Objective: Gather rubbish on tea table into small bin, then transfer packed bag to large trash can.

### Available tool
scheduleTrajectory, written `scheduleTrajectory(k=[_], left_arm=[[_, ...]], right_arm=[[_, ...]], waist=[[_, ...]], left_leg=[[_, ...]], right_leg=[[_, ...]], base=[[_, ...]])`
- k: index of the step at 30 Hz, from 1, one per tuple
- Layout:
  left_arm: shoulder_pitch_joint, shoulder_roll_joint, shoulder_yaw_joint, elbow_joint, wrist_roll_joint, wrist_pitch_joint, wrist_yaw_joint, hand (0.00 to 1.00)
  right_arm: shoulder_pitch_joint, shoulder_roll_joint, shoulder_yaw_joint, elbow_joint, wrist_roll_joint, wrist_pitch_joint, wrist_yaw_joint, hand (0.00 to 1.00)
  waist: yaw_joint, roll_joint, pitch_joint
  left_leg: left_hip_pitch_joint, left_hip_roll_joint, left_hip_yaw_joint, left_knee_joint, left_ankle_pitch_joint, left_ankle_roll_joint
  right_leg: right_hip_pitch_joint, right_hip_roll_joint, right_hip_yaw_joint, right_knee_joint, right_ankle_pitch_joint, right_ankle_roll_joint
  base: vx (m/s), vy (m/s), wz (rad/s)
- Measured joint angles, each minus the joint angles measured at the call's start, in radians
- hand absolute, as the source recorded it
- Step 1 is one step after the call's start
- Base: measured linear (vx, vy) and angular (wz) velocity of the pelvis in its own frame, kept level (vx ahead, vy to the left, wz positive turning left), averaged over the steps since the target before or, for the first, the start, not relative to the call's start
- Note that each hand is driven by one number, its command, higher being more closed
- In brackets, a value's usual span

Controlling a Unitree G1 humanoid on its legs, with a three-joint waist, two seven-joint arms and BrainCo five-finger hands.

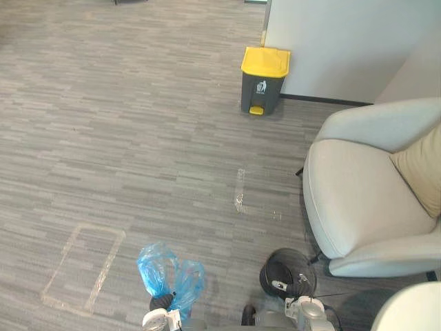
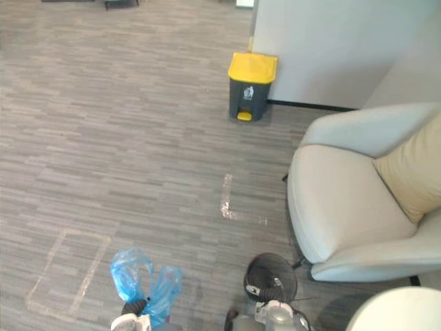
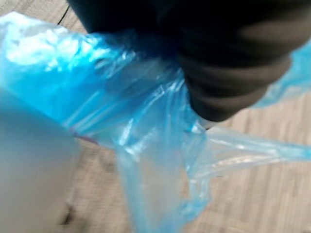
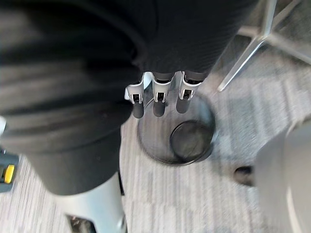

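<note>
A blue plastic bag [image 1: 167,274] bunches round my left hand [image 1: 162,304] at the near edge of the floor. Up close, the bag's [image 3: 121,111] film is pulled taut against the hand's dark cover [image 3: 228,73], with stretched strands trailing off. The large trash can [image 1: 264,80], grey with a yellow lid and pedal, stands far ahead against the white wall. The small black mesh bin [image 1: 286,273] stands on the floor by the armchair's foot. Above the small bin [image 4: 177,138] hangs my right hand [image 4: 158,99], fingers relaxed and holding nothing.
A light grey armchair [image 1: 358,200] with a beige cushion [image 1: 422,169] takes up the right side. A white rounded surface [image 1: 410,310] shows at the near right corner. Tape marks [image 1: 83,269] lie on the grey carpet between me and the large can.
</note>
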Motion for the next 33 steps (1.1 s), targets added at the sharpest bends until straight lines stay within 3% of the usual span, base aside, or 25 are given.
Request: scheduleTrajectory(k=[3, 5, 6, 7, 9, 12, 14, 16, 18, 20, 22, 23, 24, 25, 27, 28, 29, 30, 31, 33], left_arm=[[-0.009, -0.009, 0.009, -0.025, -0.001, -0.002, 0.000, 1.00], [-0.014, -0.011, 0.011, -0.025, -0.002, -0.003, 0.000, 1.00], [-0.013, -0.017, 0.012, -0.023, -0.002, -0.005, 0.000, 1.00], [-0.019, -0.002, 0.021, -0.019, -0.005, -0.003, 0.001, 1.00], [-0.035, 0.008, 0.024, -0.018, -0.004, -0.004, 0.002, 1.00], [-0.035, 0.008, 0.019, -0.016, -0.004, -0.002, 0.002, 1.00], [-0.039, 0.008, 0.004, 0.002, -0.011, -0.001, 0.002, 1.00], [-0.050, 0.005, -0.005, 0.023, -0.024, 0.001, 0.002, 1.00], [-0.062, 0.001, -0.006, 0.040, -0.024, 0.001, 0.002, 1.00], [-0.069, -0.004, -0.002, 0.062, -0.024, 0.001, 0.002, 1.00], [-0.083, -0.003, -0.001, 0.077, -0.023, 0.002, 0.001, 1.00], [-0.086, -0.004, -0.001, 0.080, -0.023, 0.002, 0.001, 1.00], [-0.085, -0.004, 0.001, 0.081, -0.023, 0.001, 0.000, 1.00], [-0.088, -0.014, 0.009, 0.089, -0.023, 0.002, 0.001, 1.00], [-0.072, -0.028, 0.012, 0.096, -0.022, 0.002, -0.001, 1.00], [-0.071, -0.028, 0.018, 0.096, -0.021, 0.002, 0.000, 1.00], [-0.072, -0.028, 0.019, 0.096, -0.021, 0.002, -0.001, 1.00], [-0.071, -0.027, 0.030, 0.096, -0.022, 0.002, -0.002, 1.00], [-0.070, -0.027, 0.055, 0.092, -0.022, 0.002, -0.002, 1.00], [-0.059, -0.020, 0.056, 0.058, -0.022, 0.000, -0.001, 1.00]], right_arm=[[-0.026, 0.008, -0.024, -0.001, 0.001, 0.004, -0.003, 0.00], [-0.025, 0.008, -0.040, -0.003, 0.005, 0.004, -0.005, 0.00], [-0.014, 0.007, -0.040, -0.004, 0.010, 0.005, -0.006, 0.00], [-0.014, 0.013, -0.038, 0.007, 0.010, 0.011, -0.008, 0.00], [-0.018, 0.029, -0.028, 0.020, 0.010, 0.016, -0.010, 0.00], [-0.017, 0.032, -0.030, 0.024, 0.007, 0.020, -0.012, 0.00], [-0.014, 0.024, -0.026, 0.024, 0.007, 0.020, -0.011, 0.00], [0.003, 0.023, -0.026, 0.013, 0.007, 0.019, -0.011, 0.00], [0.005, 0.030, -0.031, -0.001, 0.007, 0.012, -0.012, 0.00], [-0.007, 0.027, -0.043, -0.003, 0.005, 0.009, -0.011, 0.00], [-0.019, 0.025, -0.068, 0.004, 0.001, 0.008, -0.011, 0.00], [-0.021, 0.025, -0.076, 0.005, -0.001, 0.007, -0.012, 0.00], [-0.020, 0.029, -0.090, 0.011, -0.001, 0.008, -0.013, 0.00], [-0.019, 0.020, -0.103, 0.011, -0.001, 0.009, -0.013, 0.00], [-0.040, 0.006, -0.113, 0.028, -0.003, 0.008, -0.016, 0.00], [-0.040, 0.006, -0.113, 0.033, -0.003, 0.010, -0.016, 0.00], [-0.039, 0.005, -0.111, 0.031, -0.003, 0.009, -0.016, 0.00], [-0.044, 0.001, -0.107, 0.034, -0.001, 0.013, -0.017, 0.00], [-0.043, 0.004, -0.093, 0.043, 0.001, 0.015, -0.019, 0.00], [-0.043, 0.016, -0.075, 0.052, 0.013, 0.015, -0.021, 0.00]], waist=[[0.009, -0.004, 0.007], [0.011, -0.004, 0.007], [0.016, 0.005, 0.007], [0.024, -0.010, 0.002], [0.019, -0.058, -0.013], [0.036, -0.062, -0.010], [0.028, -0.046, 0.009], [0.008, -0.043, 0.013], [0.004, -0.045, 0.013], [0.001, -0.043, 0.015], [-0.014, -0.042, 0.016], [-0.019, -0.041, 0.018], [-0.028, -0.048, 0.020], [-0.038, -0.043, 0.032], [-0.037, -0.006, 0.028], [-0.040, 0.008, 0.025], [-0.040, 0.022, 0.025], [-0.031, 0.043, 0.029], [-0.019, 0.049, 0.032], [0.003, 0.030, 0.044]], left_leg=[[-0.113, 0.030, 0.088, -0.182, -0.027, 0.017], [-0.156, 0.031, 0.083, -0.388, 0.065, 0.028], [-0.158, 0.035, 0.061, -0.510, 0.222, 0.007], [-0.152, 0.013, 0.078, -0.497, 0.240, 0.017], [-0.152, -0.016, 0.126, -0.507, 0.193, 0.037], [-0.082, -0.028, 0.182, -0.514, 0.146, 0.067], [0.033, -0.049, 0.202, -0.562, 0.110, 0.075], [0.140, -0.063, 0.207, -0.611, 0.092, 0.074], [0.205, -0.069, 0.220, -0.670, 0.078, 0.068], [0.269, -0.075, 0.226, -0.713, 0.074, 0.063], [0.329, -0.077, 0.195, -0.758, 0.067, 0.055], [0.341, -0.080, 0.181, -0.769, 0.065, 0.051], [0.375, -0.096, 0.134, -0.789, 0.053, 0.038], [0.414, -0.096, 0.082, -0.793, 0.027, 0.031], [0.405, -0.071, 0.022, -0.716, 0.024, 0.033], [0.330, -0.048, -0.017, -0.547, 0.012, 0.012], [0.269, -0.028, -0.037, -0.419, 0.013, -0.019], [0.156, 0.023, -0.055, -0.166, 0.057, -0.112], [0.091, 0.063, -0.043, -0.003, 0.060, -0.119], [0.029, 0.084, -0.003, 0.060, 0.038, -0.079]], right_leg=[[0.063, -0.043, 0.020, -0.007, -0.001, 0.000], [0.096, -0.068, 0.024, -0.017, -0.012, 0.019], [0.117, -0.069, 0.043, -0.022, -0.037, 0.061], [0.131, -0.097, 0.074, -0.029, -0.065, 0.094], [0.103, -0.142, 0.113, -0.008, -0.051, 0.088], [0.043, -0.174, 0.156, 0.147, 0.008, 0.142], [-0.088, -0.188, 0.187, 0.497, 0.081, 0.165], [-0.208, -0.173, 0.162, 0.725, 0.038, 0.151], [-0.302, -0.171, 0.069, 0.717, -0.004, 0.127], [-0.359, -0.162, -0.036, 0.587, -0.030, 0.111], [-0.387, -0.095, -0.075, 0.308, 0.012, 0.101], [-0.378, -0.083, -0.073, 0.249, 0.041, 0.098], [-0.366, -0.065, -0.048, 0.139, 0.118, 0.085], [-0.347, -0.061, -0.030, 0.169, 0.156, 0.014], [-0.337, -0.060, -0.057, 0.228, 0.051, 0.020], [-0.312, -0.054, -0.077, 0.218, 0.022, 0.019], [-0.290, -0.040, -0.088, 0.200, 0.012, 0.018], [-0.234, 0.000, -0.092, 0.154, 0.004, 0.006], [-0.175, 0.031, -0.081, 0.122, -0.005, -0.017], [-0.075, 0.038, -0.065, 0.087, -0.023, -0.032]], base=[[0.35, 0.092, -0.35], [0.32, 0.195, -0.32], [0.32, 0.262, -0.43], [0.33, 0.269, -0.34], [0.35, 0.268, -0.35], [0.33, 0.278, -0.54], [0.35, 0.250, -0.34], [0.32, 0.148, 0.03], [0.34, 0.093, -0.04], [0.34, 0.019, -0.05], [0.57, -0.049, 0.38], [0.49, -0.100, 0.81], [0.52, -0.153, 0.90], [0.51, -0.162, 0.88], [0.47, -0.196, 0.57], [0.46, -0.225, 0.48], [0.46, -0.219, 0.32], [0.49, -0.174, -0.06], [0.51, -0.134, -0.28], [0.50, -0.058, -0.43]])
